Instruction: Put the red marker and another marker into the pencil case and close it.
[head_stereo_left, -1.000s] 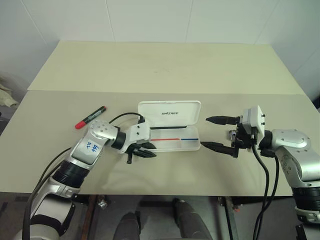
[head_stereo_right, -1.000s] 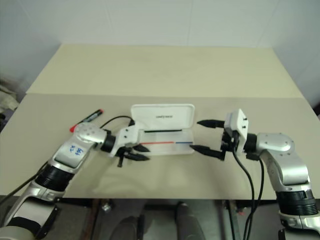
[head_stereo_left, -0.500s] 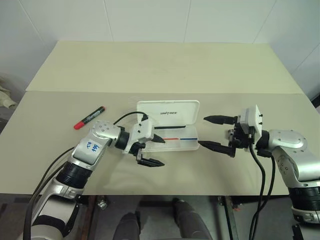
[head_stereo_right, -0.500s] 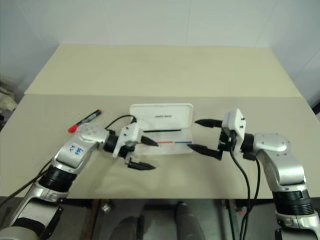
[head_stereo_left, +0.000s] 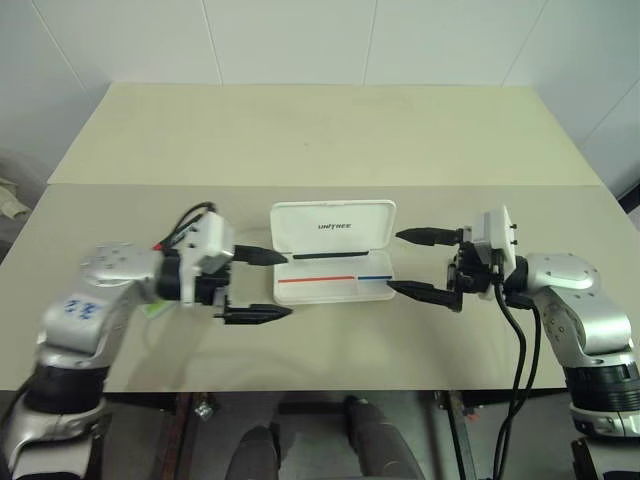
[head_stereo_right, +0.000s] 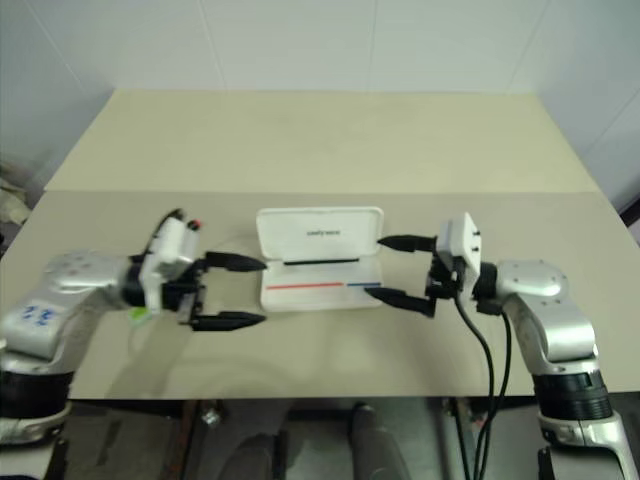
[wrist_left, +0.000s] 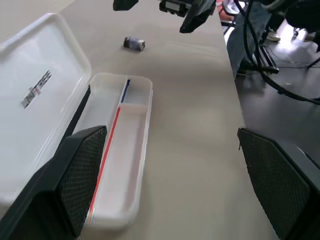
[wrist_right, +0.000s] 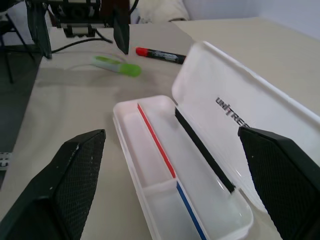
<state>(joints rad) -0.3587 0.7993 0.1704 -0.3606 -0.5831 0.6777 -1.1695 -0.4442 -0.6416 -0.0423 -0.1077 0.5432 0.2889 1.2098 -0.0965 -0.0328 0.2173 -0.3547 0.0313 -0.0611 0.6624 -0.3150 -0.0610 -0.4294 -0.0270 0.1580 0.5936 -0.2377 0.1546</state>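
The left gripper (head_stereo_left: 250, 285) was low by the near left corner of the pencil case (head_stereo_left: 335, 256) a moment ago, with its jaws nearly shut. Now it has lifted up and pulled away to the left of the case, and its jaws are wide apart with nothing in them. I think this means it let go or missed, because the tray of the case has no marker in it yet, so both markers are still left to do.

The right gripper (head_stereo_left: 425, 265) sits just past the right end of the case, its jaws wide apart too and empty.

The case lies open, lid tipped up at the back, its long side running left to right.

The red marker (wrist_right: 160, 53) and the green highlighter (wrist_right: 117, 65) lie on the table (head_stereo_left: 330, 130) left of the case, close together, near the left gripper. The red marker's long side runs about the same way as the case, with its red cap on the end farther from the case.
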